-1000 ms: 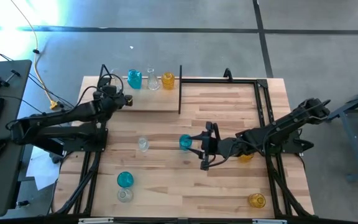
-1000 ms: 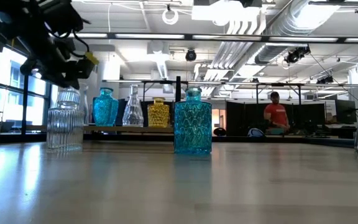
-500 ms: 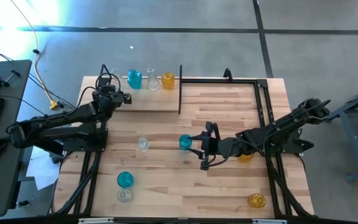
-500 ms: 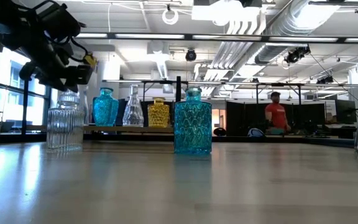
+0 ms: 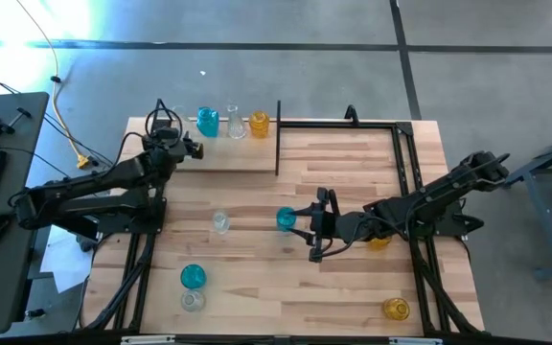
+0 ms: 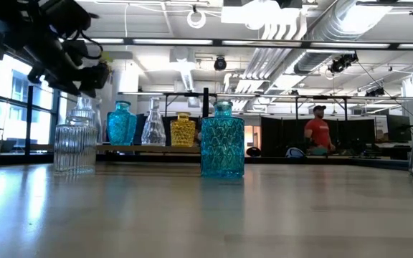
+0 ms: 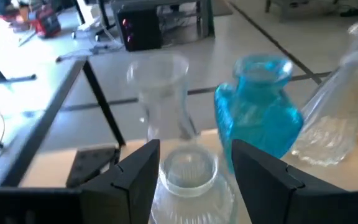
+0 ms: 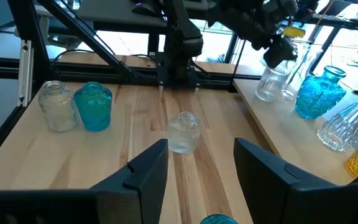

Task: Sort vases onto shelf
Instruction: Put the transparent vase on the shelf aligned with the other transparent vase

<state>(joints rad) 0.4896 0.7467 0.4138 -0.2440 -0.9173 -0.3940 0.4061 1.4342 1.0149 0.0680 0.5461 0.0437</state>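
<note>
At the back-left of the table, the left gripper (image 5: 192,149) hangs over the left end of the shelf (image 5: 228,156); from above, the arm hides what sits beneath it. Its wrist camera fills that in: the two dark fingers (image 7: 135,171) stand spread, either side of a ribbed clear vase (image 7: 188,177) without pressing it, with a second clear vase (image 7: 160,96) behind, then a teal vase (image 7: 257,118) and a tall clear vase (image 7: 337,124) along the plank. Only the overhead view takes in the whole spread: a yellow vase (image 5: 259,123) on the shelf, plus loose vases near the front edge. Mid-table, the right gripper (image 5: 307,230) has its fingers parted just beside a teal table vase (image 5: 285,219), which the low view shows standing upright (image 6: 222,140). That level view also catches a person in a red shirt (image 6: 320,133) far behind.
</note>
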